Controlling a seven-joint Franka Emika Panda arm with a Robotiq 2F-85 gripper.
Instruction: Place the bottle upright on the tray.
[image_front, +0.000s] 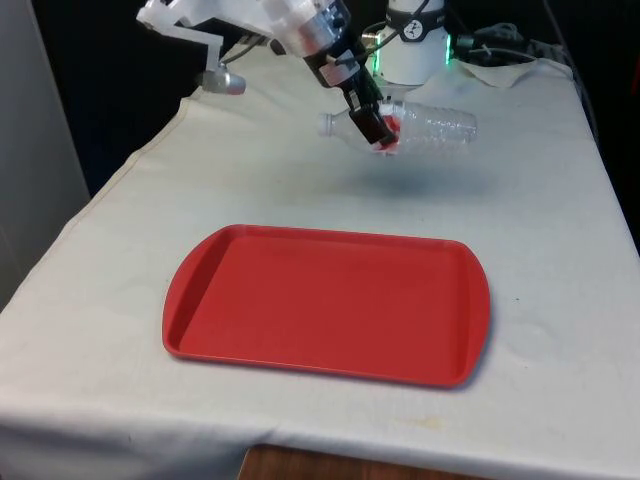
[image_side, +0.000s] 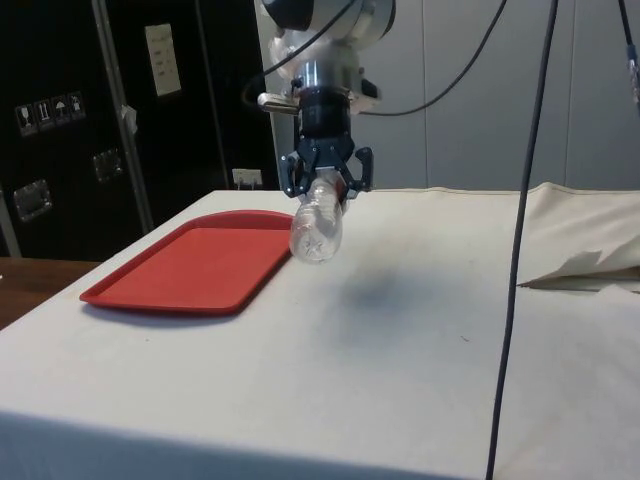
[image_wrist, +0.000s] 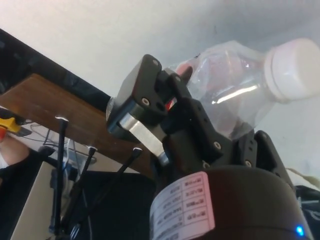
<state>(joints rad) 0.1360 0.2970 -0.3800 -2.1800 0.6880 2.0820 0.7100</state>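
A clear plastic bottle (image_front: 432, 126) with a white cap and a red label hangs in the air above the table, lying nearly level. My gripper (image_front: 372, 124) is shut on it around its middle, cap towards the front view's left. In the side view the bottle (image_side: 317, 228) points bottom-first towards the camera below the gripper (image_side: 326, 176), just past the tray's far corner. In the wrist view the bottle (image_wrist: 235, 90) sits between the fingers (image_wrist: 145, 107). The red tray (image_front: 330, 300) lies flat on the cloth, nearer the front edge, with nothing on it.
A crumpled white cloth (image_front: 505, 62) and cables lie at the far end near the robot base. A cable (image_side: 520, 240) hangs down in the side view. A dark shadow (image_front: 440, 180) marks the cloth under the bottle.
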